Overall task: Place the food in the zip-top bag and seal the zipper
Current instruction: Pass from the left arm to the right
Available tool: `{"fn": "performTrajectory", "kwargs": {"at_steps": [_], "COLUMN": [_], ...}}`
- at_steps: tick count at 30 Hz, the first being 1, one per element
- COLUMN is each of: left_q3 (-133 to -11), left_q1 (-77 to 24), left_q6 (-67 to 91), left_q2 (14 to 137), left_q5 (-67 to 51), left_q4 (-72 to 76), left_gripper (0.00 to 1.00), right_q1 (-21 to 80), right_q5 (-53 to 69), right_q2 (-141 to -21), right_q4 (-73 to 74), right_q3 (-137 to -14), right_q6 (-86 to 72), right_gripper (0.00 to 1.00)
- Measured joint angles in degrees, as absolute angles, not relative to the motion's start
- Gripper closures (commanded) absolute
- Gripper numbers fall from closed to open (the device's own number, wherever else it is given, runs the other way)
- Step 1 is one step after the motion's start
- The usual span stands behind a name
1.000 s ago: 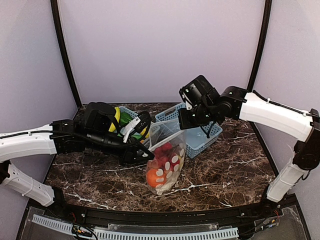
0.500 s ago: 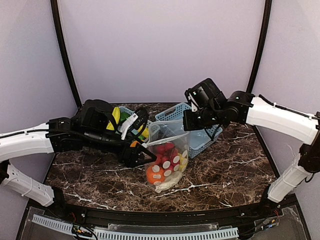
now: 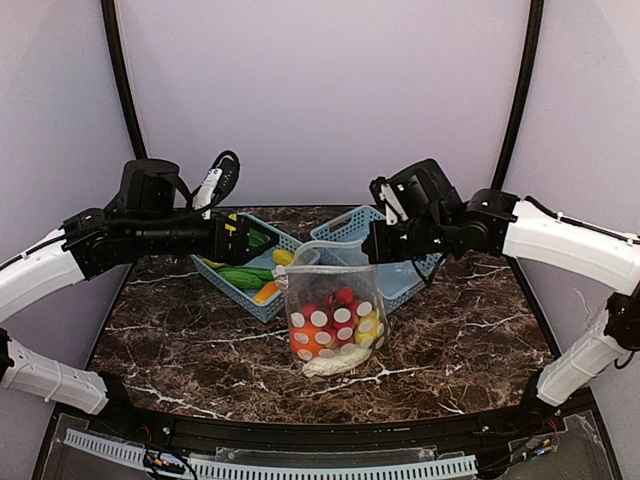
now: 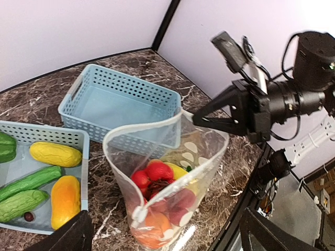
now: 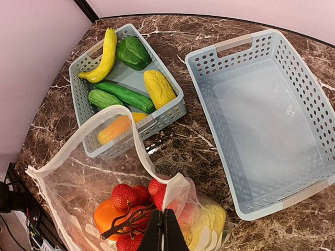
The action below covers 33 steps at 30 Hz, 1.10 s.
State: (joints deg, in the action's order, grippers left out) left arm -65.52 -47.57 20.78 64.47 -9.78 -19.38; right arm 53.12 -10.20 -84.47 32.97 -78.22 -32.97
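Left arm hovers high, jaws released; right arm extended, jaws clenching zip-top bag

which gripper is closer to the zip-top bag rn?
Right. The right gripper is shut on the zip-top bag at its mouth edge. The left gripper is open and apart from the bag, raised in front of the vegetable basket.

Left gripper opened and withdrew; zip-top bag apparently swung upright.
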Motion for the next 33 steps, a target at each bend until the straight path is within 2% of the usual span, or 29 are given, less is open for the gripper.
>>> {"fn": "performTrajectory", "kwargs": {"at_steps": [8, 15, 21, 33], "left_q3": [-65.47, -64.62, -64.99, -69.17], "left_q1": [-38.54, -32.62, -31.09, -29.28], "left_q6": [24.58, 30.3, 34.5, 37.95], "left_q2": [69.47, 80.44, 91.35, 104.07], "left_q5": [-11.81, -13.61, -13.34, -9.56], "left_q4": [-15.86, -9.37, -4.47, 0.82], "left_gripper": [0.02, 0.06, 0.15, 0.21], "right_q1": [53.12, 53.12, 53.1, 53.1], "right_q5": [-8.73, -8.38, -7.7, -7.25], "right_q2": [-81.78, -80.55, -80.14, -80.12], "right_q4": [31.77, 30.79, 29.98, 29.76], "right_q3": [-76.42, -75.22, -74.59, -74.54], "right_q6": [-32.62, -32.64, -32.64, -32.64], "right_gripper": [1.0, 1.0, 1.0, 1.0]}}
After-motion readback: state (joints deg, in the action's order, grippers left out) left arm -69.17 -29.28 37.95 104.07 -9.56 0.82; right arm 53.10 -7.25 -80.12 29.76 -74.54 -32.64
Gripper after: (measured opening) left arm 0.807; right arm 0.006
